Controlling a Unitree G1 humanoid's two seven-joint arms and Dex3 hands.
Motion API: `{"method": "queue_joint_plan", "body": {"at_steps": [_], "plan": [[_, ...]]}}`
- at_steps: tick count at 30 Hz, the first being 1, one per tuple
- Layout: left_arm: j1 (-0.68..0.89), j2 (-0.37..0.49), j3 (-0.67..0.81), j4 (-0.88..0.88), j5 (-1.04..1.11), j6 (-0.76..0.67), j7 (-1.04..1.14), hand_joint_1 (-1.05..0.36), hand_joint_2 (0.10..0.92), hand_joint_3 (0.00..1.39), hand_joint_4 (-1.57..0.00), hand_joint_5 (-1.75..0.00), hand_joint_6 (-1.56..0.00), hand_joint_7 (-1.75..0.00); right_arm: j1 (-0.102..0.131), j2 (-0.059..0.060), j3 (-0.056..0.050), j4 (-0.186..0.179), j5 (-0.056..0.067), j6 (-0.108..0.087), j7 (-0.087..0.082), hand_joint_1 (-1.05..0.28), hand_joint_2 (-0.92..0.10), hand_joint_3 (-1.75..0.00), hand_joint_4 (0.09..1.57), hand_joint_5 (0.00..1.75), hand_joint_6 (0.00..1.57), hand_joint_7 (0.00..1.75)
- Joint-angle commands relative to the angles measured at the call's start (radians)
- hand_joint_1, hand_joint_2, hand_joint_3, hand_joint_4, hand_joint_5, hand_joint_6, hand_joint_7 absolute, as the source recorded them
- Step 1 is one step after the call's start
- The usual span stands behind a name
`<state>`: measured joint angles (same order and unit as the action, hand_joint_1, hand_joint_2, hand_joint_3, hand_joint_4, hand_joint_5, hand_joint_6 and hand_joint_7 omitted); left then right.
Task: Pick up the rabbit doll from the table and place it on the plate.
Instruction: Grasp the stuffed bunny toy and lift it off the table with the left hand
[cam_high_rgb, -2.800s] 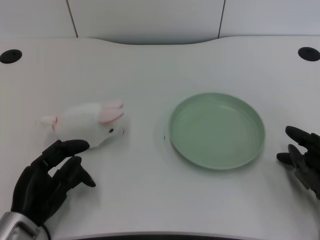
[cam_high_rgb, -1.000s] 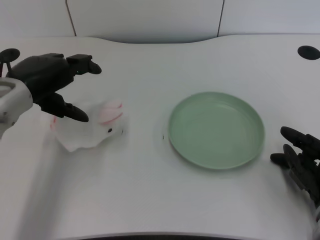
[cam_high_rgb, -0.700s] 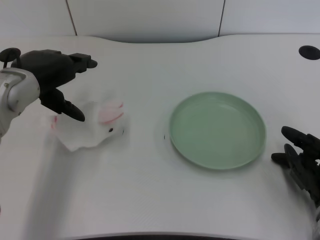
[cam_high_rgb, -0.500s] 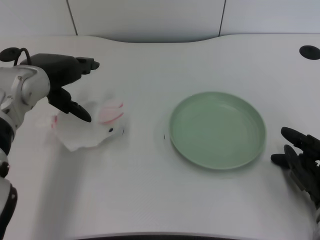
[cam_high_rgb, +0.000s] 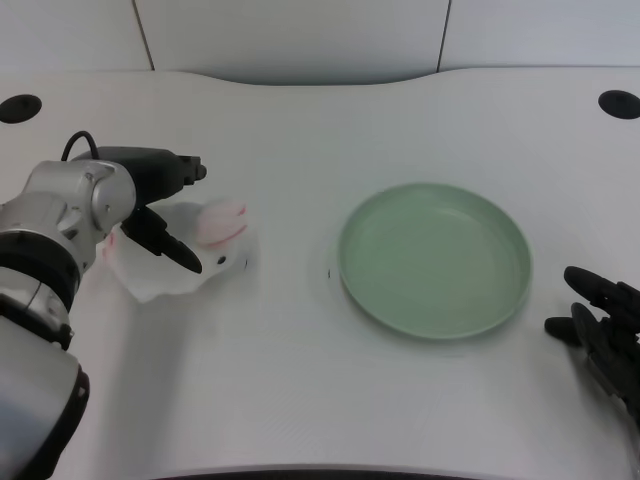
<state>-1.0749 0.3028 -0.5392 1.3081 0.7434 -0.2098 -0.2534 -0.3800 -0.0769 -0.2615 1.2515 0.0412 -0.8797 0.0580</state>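
The white rabbit doll (cam_high_rgb: 218, 240) with pink ears lies on the table at the left, its head toward the plate. My left hand (cam_high_rgb: 150, 198) is down over the doll's back. Its upper fingers (cam_high_rgb: 178, 170) reach past the doll's far side, and one dark finger (cam_high_rgb: 172, 250) lies across the near side of its body. The fingers are apart and straddle the doll without closing on it. The hand and silver forearm hide the doll's tail end. The pale green plate (cam_high_rgb: 433, 260) sits right of centre with nothing in it.
My right hand (cam_high_rgb: 605, 325) rests at the table's right edge, just beyond the plate. Two black round holes sit in the far corners, one on the left (cam_high_rgb: 20, 108) and one on the right (cam_high_rgb: 618, 104). A grey wall panel runs behind the table.
My left hand has risen from the near edge, swung over the doll from behind and come down lower onto it. The forearm now fills the left side. The doll has barely moved.
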Motion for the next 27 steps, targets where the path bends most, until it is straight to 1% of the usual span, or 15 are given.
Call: {"method": "queue_joint_plan", "body": {"at_steps": [1, 3, 5, 6, 7, 11, 13, 16, 20, 21, 22, 23, 24, 25, 27], "plan": [[0.008, -0.013, -0.023, 0.026, 0.013, 0.027, 0.02, -1.05, 0.875, 0.0, 0.0, -0.33, 0.0, -0.35, 0.029, -0.013, -0.003, -0.004, 0.002, -0.026, -0.014, -0.39, -0.92, -0.31, 0.82, 0.58, 0.88, 0.0], [0.012, -0.017, -0.034, 0.031, 0.017, 0.028, 0.025, -1.05, 0.874, 0.0, 0.0, -0.35, 0.0, -0.36, 0.035, -0.015, 0.003, -0.011, -0.005, -0.039, -0.02, -0.41, -0.92, -0.32, 0.82, 0.58, 0.87, 0.0], [0.015, -0.026, -0.052, 0.038, 0.028, 0.042, 0.029, -1.05, 0.873, 0.0, 0.0, -0.31, 0.0, -0.35, 0.042, -0.02, 0.012, -0.016, -0.023, -0.05, -0.039, -0.41, -0.92, -0.33, 0.83, 0.59, 0.86, 0.0], [0.016, -0.03, -0.062, 0.04, 0.035, 0.048, 0.033, -1.05, 0.873, 0.0, 0.0, -0.3, 0.0, -0.35, 0.045, -0.021, 0.014, -0.019, -0.027, -0.053, -0.045, -0.4, -0.92, -0.33, 0.83, 0.59, 0.86, 0.0], [0.016, -0.033, -0.073, 0.042, 0.044, 0.052, 0.04, -1.05, 0.873, 0.0, 0.0, -0.29, 0.0, -0.35, 0.048, -0.022, 0.016, -0.021, -0.03, -0.056, -0.047, -0.4, -0.92, -0.33, 0.82, 0.59, 0.86, 0.0], [0.022, -0.043, -0.12, 0.047, 0.085, 0.061, 0.08, -1.05, 0.859, 0.0, 0.0, -0.29, 0.0, -0.38, 0.062, -0.023, 0.02, -0.027, -0.03, -0.064, -0.055, -0.41, -0.92, -0.32, 0.81, 0.59, 0.87, 0.0], [0.022, -0.048, -0.138, 0.051, 0.099, 0.07, 0.089, -1.03, 0.867, 0.0, 0.0, -0.3, 0.0, -0.35, 0.065, -0.021, 0.016, -0.026, -0.021, -0.07, -0.047, -0.41, -0.92, -0.31, 0.81, 0.58, 0.87, 0.01], [0.029, -0.054, -0.162, 0.054, 0.117, 0.069, 0.113, -1.03, 0.882, 0.01, 0.0, -0.29, 0.0, -0.31, 0.077, -0.016, 0.014, -0.032, -0.014, -0.073, -0.043, -0.42, -0.92, -0.31, 0.81, 0.58, 0.88, 0.01], [0.043, -0.06, -0.161, 0.057, 0.114, 0.054, 0.152, -1.05, 0.859, 0.0, 0.0, -0.25, 0.0, -0.36, 0.085, -0.012, 0.003, -0.026, 0.003, -0.071, -0.033, -0.42, -0.92, -0.29, 0.82, 0.58, 0.89, 0.01], [0.044, -0.06, -0.165, 0.058, 0.118, 0.052, 0.16, -1.05, 0.877, 0.01, 0.0, -0.24, 0.0, -0.33, 0.087, -0.011, 0.0, -0.025, 0.005, -0.071, -0.033, -0.38, -0.92, -0.29, 0.82, 0.57, 0.89, 0.02], [0.046, -0.062, -0.17, 0.059, 0.122, 0.054, 0.17, -1.05, 0.884, 0.01, 0.0, -0.23, 0.0, -0.3, 0.088, -0.01, -0.002, -0.026, 0.008, -0.071, -0.027, -0.37, -0.92, -0.29, 0.81, 0.56, 0.89, 0.01], [0.048, -0.064, -0.173, 0.061, 0.124, 0.059, 0.176, -1.05, 0.889, 0.01, 0.0, -0.22, 0.0, -0.28, 0.09, -0.01, -0.004, -0.027, 0.01, -0.074, -0.02, -0.35, -0.92, -0.29, 0.81, 0.55, 0.89, 0.01], [0.048, -0.065, -0.173, 0.062, 0.123, 0.062, 0.181, -1.05, 0.89, 0.01, 0.0, -0.22, 0.0, -0.27, 0.092, -0.01, -0.003, -0.029, 0.009, -0.078, -0.017, -0.35, -0.92, -0.29, 0.81, 0.55, 0.89, 0.01], [0.048, -0.066, -0.173, 0.063, 0.121, 0.062, 0.184, -1.05, 0.89, 0.01, 0.0, -0.21, 0.0, -0.26, 0.094, -0.01, -0.001, -0.033, 0.007, -0.079, -0.019, -0.35, -0.92, -0.29, 0.81, 0.55, 0.88, 0.01], [0.049, -0.067, -0.174, 0.064, 0.12, 0.061, 0.196, -1.05, 0.887, 0.0, 0.0, -0.2, 0.0, -0.21, 0.095, -0.008, -0.003, -0.037, 0.01, -0.084, -0.018, -0.36, -0.92, -0.29, 0.82, 0.55, 0.88, 0.0]]}}
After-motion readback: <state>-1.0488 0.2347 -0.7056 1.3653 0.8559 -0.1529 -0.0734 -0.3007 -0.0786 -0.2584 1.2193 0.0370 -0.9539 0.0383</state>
